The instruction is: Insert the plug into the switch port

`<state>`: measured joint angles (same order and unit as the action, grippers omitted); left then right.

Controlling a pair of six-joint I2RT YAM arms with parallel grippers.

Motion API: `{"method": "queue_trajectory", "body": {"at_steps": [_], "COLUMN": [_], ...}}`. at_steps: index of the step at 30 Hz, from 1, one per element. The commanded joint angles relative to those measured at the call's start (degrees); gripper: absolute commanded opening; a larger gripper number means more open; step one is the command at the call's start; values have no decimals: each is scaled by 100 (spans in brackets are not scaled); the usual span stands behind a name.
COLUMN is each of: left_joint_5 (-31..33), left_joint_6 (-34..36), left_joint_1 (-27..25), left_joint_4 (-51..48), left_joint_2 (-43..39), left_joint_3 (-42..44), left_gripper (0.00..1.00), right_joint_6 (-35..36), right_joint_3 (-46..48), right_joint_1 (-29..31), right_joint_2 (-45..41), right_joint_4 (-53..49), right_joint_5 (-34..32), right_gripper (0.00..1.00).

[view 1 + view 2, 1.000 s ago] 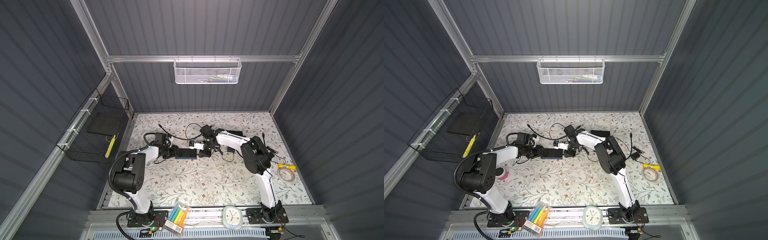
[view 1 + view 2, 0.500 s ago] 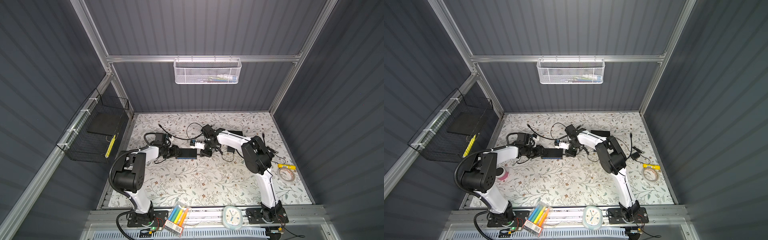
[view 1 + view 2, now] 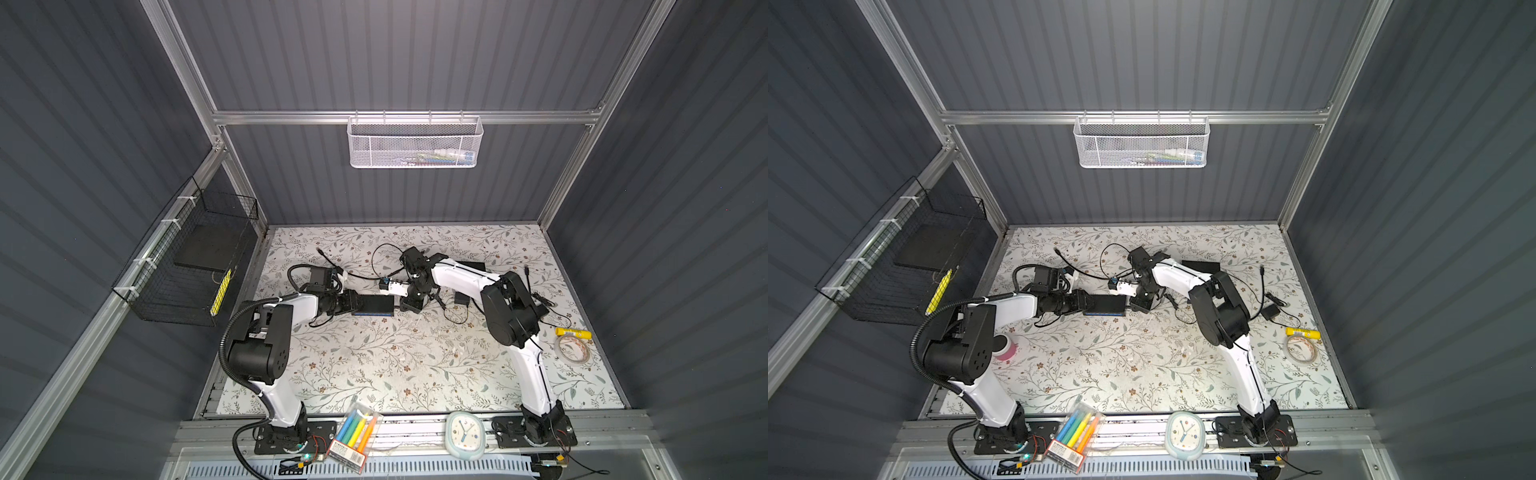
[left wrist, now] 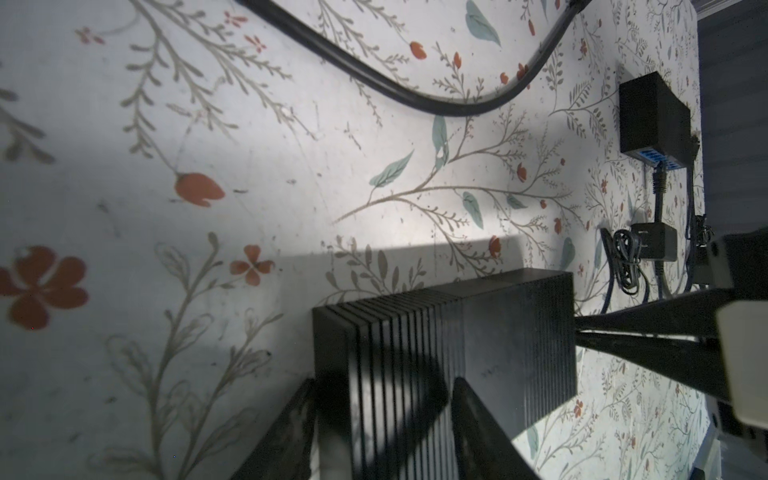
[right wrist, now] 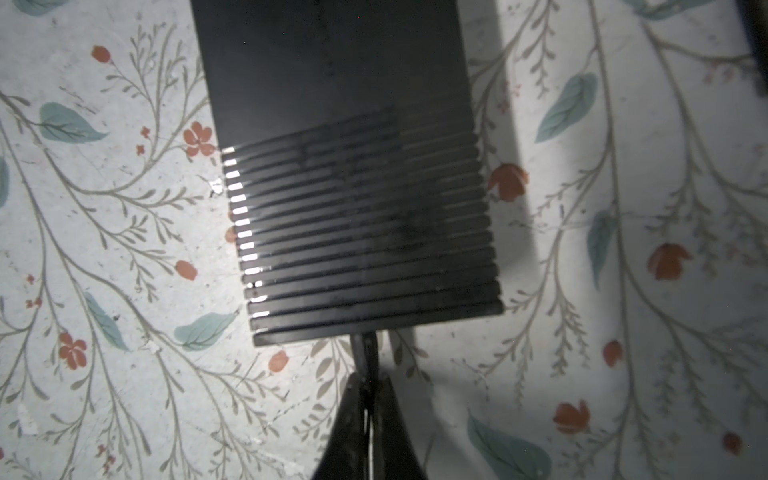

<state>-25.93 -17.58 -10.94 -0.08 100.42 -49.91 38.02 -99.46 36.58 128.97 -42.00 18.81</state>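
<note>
The switch (image 3: 372, 306) (image 3: 1104, 304) is a flat black ribbed box lying on the floral mat. My left gripper (image 3: 354, 306) (image 4: 382, 415) is half open around its left end, one finger (image 4: 478, 424) to each side. At the opposite end, my right gripper (image 3: 402, 308) (image 5: 368, 380) is shut on the plug (image 5: 365, 349), a thin black piece. The plug's tip reaches the near edge of the switch (image 5: 340, 166). Whether it sits inside a port is hidden. The left wrist view shows the right fingers (image 4: 644, 328) against the far end of the switch (image 4: 515, 332).
A second black box with blue ports (image 4: 652, 116), a power adapter (image 3: 462, 298) and loose black cables (image 3: 382, 253) lie behind and to the right. A tape roll (image 3: 573, 348) and a yellow stick (image 3: 573, 332) sit at the right edge. A marker pack (image 3: 353, 436) and a clock (image 3: 464, 434) are at the front.
My right gripper's jaws have closed together at the switch's right end. The left gripper and the switch have stayed put.
</note>
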Motion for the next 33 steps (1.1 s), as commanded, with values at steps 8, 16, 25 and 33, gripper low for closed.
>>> {"method": "queue_trajectory", "body": {"at_steps": [8, 16, 25, 33], "left_joint_5": [-257, -182, -8, 111], "left_joint_6": [-61, -146, -166, -201], "left_joint_1": [-298, -391, -504, -635], "left_joint_4": [54, 165, 148, 185], "left_joint_2": [415, 416, 430, 522], "left_joint_3": [71, 260, 344, 363], "left_gripper": [52, 51, 51, 51], "right_joint_6": [-138, -307, -634, -778], "right_joint_3": [-471, -1099, -1109, -1367], "right_joint_1": [242, 314, 403, 447], "right_joint_2": [257, 481, 473, 505], "right_joint_4": [-133, -436, -433, -568], "right_joint_5": [149, 99, 128, 97], "right_gripper": [0, 0, 0, 0]}}
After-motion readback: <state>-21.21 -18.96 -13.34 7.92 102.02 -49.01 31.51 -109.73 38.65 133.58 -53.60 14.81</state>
